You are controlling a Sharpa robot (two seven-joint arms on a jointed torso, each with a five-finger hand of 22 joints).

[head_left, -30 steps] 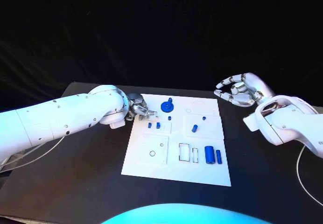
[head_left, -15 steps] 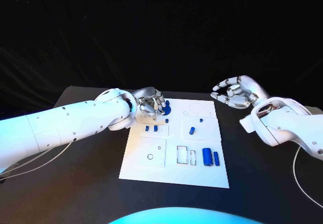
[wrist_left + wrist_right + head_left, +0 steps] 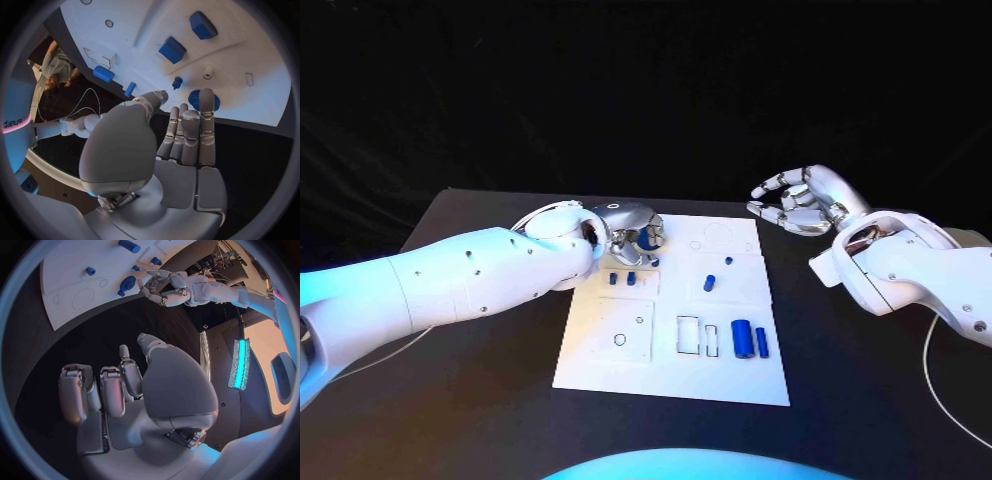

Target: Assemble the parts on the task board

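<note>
Black table (image 3: pixel 473 400) lay bare around the white board (image 3: pixel 669 370), with open room on both sides. From the head camera, the left hand (image 3: pixel 629 232) hung over the board's far left corner, fingers curled downward around a round blue part (image 3: pixel 649 239); whether they gripped it I could not tell. Small blue parts (image 3: pixel 713 281) and two blue cylinders (image 3: pixel 743 339) lay nearer the camera than the fingers. The right hand (image 3: pixel 798 201) hovered off the board's far right corner, fingers loosely curled, holding nothing.

At the left wrist, one straight finger (image 3: pixel 190 132) reached over the round blue part (image 3: pixel 203 100).

At the right wrist, the fingers (image 3: pixel 94 392) curled over black table (image 3: pixel 81 340), well apart from the board (image 3: pixel 75 275).
</note>
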